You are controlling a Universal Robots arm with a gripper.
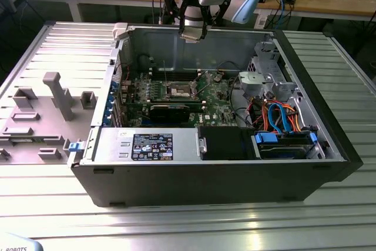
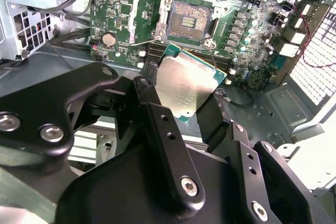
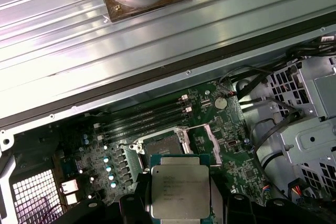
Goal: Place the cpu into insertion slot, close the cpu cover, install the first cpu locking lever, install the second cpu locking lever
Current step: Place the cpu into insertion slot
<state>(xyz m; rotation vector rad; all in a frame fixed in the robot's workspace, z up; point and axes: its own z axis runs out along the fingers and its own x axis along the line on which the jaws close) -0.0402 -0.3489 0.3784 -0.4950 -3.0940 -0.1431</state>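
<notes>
My gripper [image 1: 192, 32] hangs above the back wall of the open computer case [image 1: 329, 163], shut on the cpu [image 1: 192, 36]. In both wrist views the cpu [image 2: 186, 83] [image 3: 180, 190] is a flat silver square on a green base, pinched at two opposite edges by black fingers [image 2: 153, 106]. The insertion slot [image 1: 179, 91] [image 2: 189, 20] [image 3: 160, 144] lies bare on the green motherboard, well below the chip. Beside the slot the cpu cover [image 2: 144, 20] [image 3: 207, 141] is flipped open.
A long black expansion card [image 1: 170, 110] lies just in front of the socket, with RAM slots [image 3: 142, 118] behind it. A power supply [image 1: 150, 145] and a drive cage with blue and orange cables [image 1: 282, 119] fill the case's front and the exterior view's right. A grey fixture tray [image 1: 47, 110] sits outside.
</notes>
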